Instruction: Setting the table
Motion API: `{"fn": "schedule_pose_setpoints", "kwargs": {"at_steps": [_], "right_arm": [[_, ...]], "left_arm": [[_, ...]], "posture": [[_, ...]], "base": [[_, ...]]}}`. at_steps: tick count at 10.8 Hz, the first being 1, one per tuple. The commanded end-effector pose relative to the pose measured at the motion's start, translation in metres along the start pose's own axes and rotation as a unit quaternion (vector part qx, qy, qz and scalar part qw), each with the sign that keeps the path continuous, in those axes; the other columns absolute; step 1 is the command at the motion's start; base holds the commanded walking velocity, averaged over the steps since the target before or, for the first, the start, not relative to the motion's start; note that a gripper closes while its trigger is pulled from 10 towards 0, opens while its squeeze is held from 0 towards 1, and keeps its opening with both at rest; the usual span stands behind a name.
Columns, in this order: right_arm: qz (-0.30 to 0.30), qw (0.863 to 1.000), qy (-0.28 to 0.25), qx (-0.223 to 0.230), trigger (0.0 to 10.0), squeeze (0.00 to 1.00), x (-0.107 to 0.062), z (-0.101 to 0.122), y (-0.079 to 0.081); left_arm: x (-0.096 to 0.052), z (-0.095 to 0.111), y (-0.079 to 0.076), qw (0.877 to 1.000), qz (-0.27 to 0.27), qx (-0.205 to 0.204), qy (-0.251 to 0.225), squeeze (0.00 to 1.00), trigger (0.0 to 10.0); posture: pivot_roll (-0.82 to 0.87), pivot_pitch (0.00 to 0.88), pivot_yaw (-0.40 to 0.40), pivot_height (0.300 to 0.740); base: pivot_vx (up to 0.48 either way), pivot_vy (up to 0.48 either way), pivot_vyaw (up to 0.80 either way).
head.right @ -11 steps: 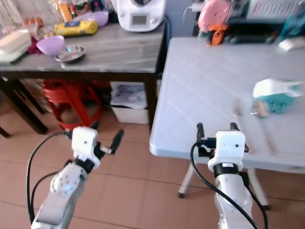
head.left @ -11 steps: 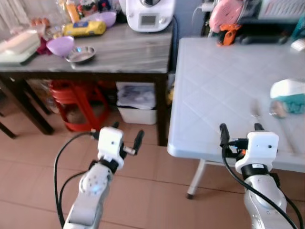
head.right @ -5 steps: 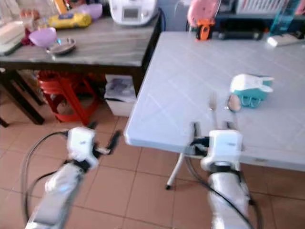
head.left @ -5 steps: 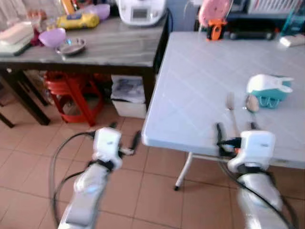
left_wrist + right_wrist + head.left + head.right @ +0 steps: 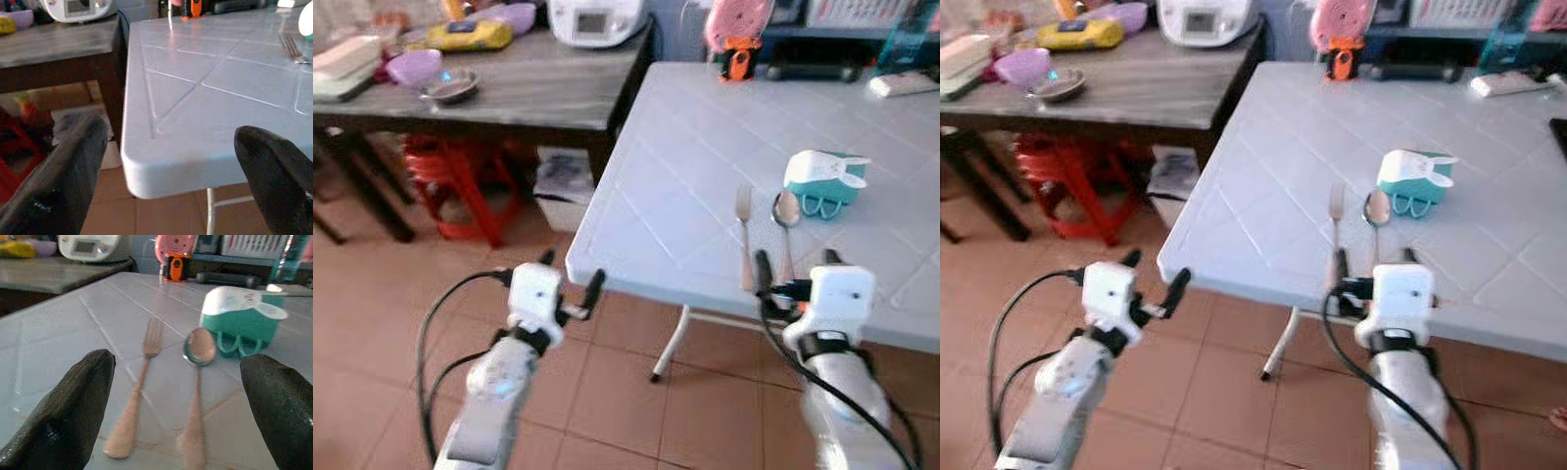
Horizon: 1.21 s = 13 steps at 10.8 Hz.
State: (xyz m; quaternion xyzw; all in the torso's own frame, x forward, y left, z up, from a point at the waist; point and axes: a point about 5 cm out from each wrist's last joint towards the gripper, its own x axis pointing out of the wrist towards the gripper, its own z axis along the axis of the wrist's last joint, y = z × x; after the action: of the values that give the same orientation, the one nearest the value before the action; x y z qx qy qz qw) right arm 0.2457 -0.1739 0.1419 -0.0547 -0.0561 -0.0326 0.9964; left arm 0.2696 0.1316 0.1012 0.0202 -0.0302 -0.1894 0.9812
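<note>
A fork (image 5: 742,235) and a spoon (image 5: 785,220) lie side by side near the front edge of the white table (image 5: 685,137). A teal and white holder (image 5: 822,179) stands just behind them. My right gripper (image 5: 795,266) is open at the table's front edge, with its fingers on either side of the two handles and not touching them. The right wrist view looks along the fork (image 5: 142,377) and spoon (image 5: 198,357) toward the holder (image 5: 242,318). My left gripper (image 5: 571,274) is open and empty, in the air just in front of the table's front left corner (image 5: 161,161).
A dark wooden side table (image 5: 509,93) stands to the left with a purple bowl (image 5: 414,67), a metal bowl (image 5: 448,88) and a white appliance (image 5: 597,18). A red stool (image 5: 450,176) and a white bin (image 5: 563,186) sit under it. Brown tiled floor lies below.
The whole view has shifted as I moved to the right along the white table. The fork, spoon and holder are now further left in view, right in front of my right gripper. Both grippers stay open.
</note>
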Motion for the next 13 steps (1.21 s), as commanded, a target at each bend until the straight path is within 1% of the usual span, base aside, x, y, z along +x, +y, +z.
{"fn": "schedule_pose_setpoints", "kwargs": {"at_steps": [1,2,3,4,5,6,7,8,9,10,11,13], "right_arm": [[-0.001,1.000,0.003,0.011,10.0,0.00,0.002,0.001,0.002],[-0.004,1.000,0.001,0.023,10.0,0.00,0.007,0.003,0.004],[-0.005,1.000,-0.001,0.026,10.0,0.00,0.011,0.005,0.004],[-0.005,1.000,0.000,0.028,10.0,0.00,0.021,0.007,0.004],[-0.008,1.000,0.007,0.026,10.0,0.00,0.026,0.006,0.004],[-0.010,0.997,0.050,0.059,10.0,0.00,0.038,-0.002,0.008],[0.011,0.996,0.065,0.065,10.0,0.00,0.043,-0.004,0.016],[0.016,0.996,0.065,0.060,10.0,0.00,0.045,-0.003,0.019],[0.010,0.994,0.080,0.078,10.0,0.00,0.048,-0.006,0.022],[0.008,0.993,0.082,0.085,10.0,0.00,0.050,-0.005,0.023],[0.005,0.992,0.084,0.093,10.0,0.00,0.057,-0.003,0.024],[-0.004,0.992,0.090,0.088,10.0,0.00,0.066,0.001,0.021]], "left_arm": [[-0.004,-0.002,0.003,1.000,-0.011,-0.014,-0.002,0.00,10.0],[-0.006,-0.002,0.004,1.000,-0.028,-0.011,-0.004,0.00,10.0],[-0.006,-0.002,0.004,0.999,-0.033,-0.010,-0.006,0.00,10.0],[-0.007,-0.002,0.003,0.999,-0.044,-0.009,-0.005,0.00,10.0],[-0.008,-0.002,0.002,0.998,-0.055,-0.009,-0.004,0.00,10.0],[-0.013,-0.005,-0.001,0.996,-0.084,-0.012,0.002,0.00,10.0],[-0.015,-0.005,-0.004,0.995,-0.100,-0.006,0.003,0.00,10.0],[-0.016,-0.005,-0.005,0.995,-0.103,-0.003,0.003,0.00,10.0],[-0.015,-0.004,-0.007,0.993,-0.114,-0.007,0.001,0.00,10.0],[-0.015,-0.004,-0.008,0.993,-0.118,-0.009,0.001,0.00,10.0],[-0.015,-0.005,-0.010,0.991,-0.131,-0.011,0.000,0.00,10.0],[-0.017,-0.005,-0.011,0.989,-0.148,-0.006,0.001,0.00,10.0]], "posture": [[-0.08,0.105,0.095,0.740],[-0.08,0.108,0.092,0.740],[-0.08,0.110,0.091,0.740],[-0.08,0.120,0.094,0.740],[-0.08,0.122,0.093,0.740],[-0.08,0.136,0.096,0.740],[-0.07,0.142,0.095,0.740],[-0.07,0.144,0.092,0.740],[-0.07,0.146,0.087,0.740],[-0.07,0.147,0.086,0.740],[-0.07,0.147,0.084,0.740],[-0.07,0.150,0.084,0.740]], "base": [[0.000,0.000,0.00],[0.000,0.000,0.00],[0.000,0.000,0.00],[0.000,0.000,0.00],[0.000,0.000,0.00],[0.000,0.000,0.00],[0.000,0.000,0.00],[0.000,0.000,0.00],[0.000,0.000,0.00],[0.000,0.000,0.00],[0.000,0.000,0.00],[0.000,0.000,0.00]]}}
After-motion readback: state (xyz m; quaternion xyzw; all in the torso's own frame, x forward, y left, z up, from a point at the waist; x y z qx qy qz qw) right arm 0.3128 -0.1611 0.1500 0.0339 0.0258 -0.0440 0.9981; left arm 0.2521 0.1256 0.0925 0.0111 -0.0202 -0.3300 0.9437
